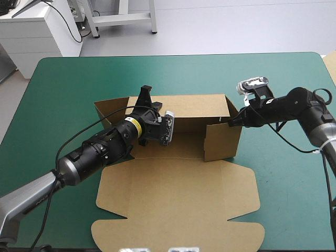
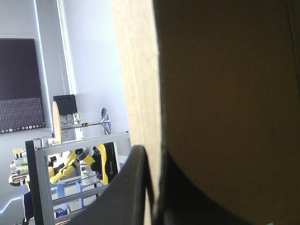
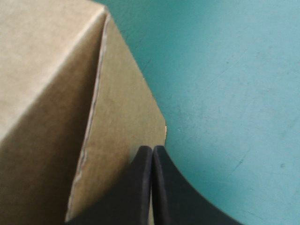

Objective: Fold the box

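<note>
High view: box (image 1: 178, 194) sits mid-frame on the teal-green worktop (image 1: 63, 89), partly folded. Back wall and right wall are up, left flap half raised, lid flat toward lower frame. Still to do, I'd judge: tuck the side flaps and finish the walls. Left gripper (image 1: 145, 95) is clamped on the back wall's top edge, centre-left, board between its fingers. Right gripper (image 1: 232, 123) has its fingers pressed together, tip at the right wall, no board seen between.

Teal-green table (image 1: 283, 199) bears brown box (image 1: 178, 197) (lid flat).
</note>
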You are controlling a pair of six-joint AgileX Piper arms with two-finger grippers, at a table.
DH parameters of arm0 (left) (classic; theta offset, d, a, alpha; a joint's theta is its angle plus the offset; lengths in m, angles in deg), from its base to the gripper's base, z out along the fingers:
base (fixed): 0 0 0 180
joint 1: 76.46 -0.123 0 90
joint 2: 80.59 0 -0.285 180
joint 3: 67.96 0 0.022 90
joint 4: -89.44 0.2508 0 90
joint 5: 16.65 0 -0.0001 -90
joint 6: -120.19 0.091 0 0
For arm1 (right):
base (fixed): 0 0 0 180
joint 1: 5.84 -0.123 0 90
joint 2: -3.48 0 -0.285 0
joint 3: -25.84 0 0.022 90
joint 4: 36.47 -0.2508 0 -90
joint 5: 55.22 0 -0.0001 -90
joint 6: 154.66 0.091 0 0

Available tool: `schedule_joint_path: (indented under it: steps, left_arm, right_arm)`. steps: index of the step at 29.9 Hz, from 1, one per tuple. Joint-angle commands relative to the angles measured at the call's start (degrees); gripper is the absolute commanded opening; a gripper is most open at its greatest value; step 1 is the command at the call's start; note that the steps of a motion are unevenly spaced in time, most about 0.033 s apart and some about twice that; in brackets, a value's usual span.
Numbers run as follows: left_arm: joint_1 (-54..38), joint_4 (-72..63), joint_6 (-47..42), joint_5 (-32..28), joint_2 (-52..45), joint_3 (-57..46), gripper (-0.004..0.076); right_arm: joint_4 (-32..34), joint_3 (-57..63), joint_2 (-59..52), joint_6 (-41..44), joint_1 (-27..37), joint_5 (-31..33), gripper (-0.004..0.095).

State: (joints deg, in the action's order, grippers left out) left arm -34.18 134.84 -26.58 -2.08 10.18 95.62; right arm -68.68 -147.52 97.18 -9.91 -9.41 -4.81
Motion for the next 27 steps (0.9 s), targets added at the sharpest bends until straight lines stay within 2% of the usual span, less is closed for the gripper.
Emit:
schedule_joint_path:
  steps: [1,5,9,14,21,25,27]
  left_arm:
    - [0.6,-2.5,-0.8,2.8,0.0,0.0,-0.0008]
    - [0.6,-2.5,-0.8,2.8,0.0,0.0,-0.0008]
    - [0.6,-2.5,-0.8,2.8,0.0,0.0,-0.0008]
    - [0.6,-2.5,-0.7,2.8,0.0,0.0,-0.0008]
    - [0.6,-2.5,-0.7,2.8,0.0,0.0,-0.0008]
    - [0.6,-2.5,-0.7,2.8,0.0,0.0,-0.0008]
    - [0.6,-2.5,-0.7,2.8,0.0,0.0,-0.0008]
  right_arm:
    - [-6.9,2.6,-3.4,-7.0,0.3,-1.1,-0.0019]
    - [-13.5,8.9,-5.4,-16.8,0.3,-4.2,-0.0019]
    - [-14.9,12.2,-8.4,-23.2,0.3,-5.0,-0.0019]
    - [-14.3,12.7,-11.2,-27.2,0.3,-4.3,-0.0019]
    - [-13.9,12.7,-11.1,-25.1,0.3,-3.5,-0.0007]
    - [-10.7,12.6,-11.1,-26.4,0.3,-0.5,0.0128]
    - [-8.5,12.6,-11.1,-26.4,0.3,1.6,0.0258]
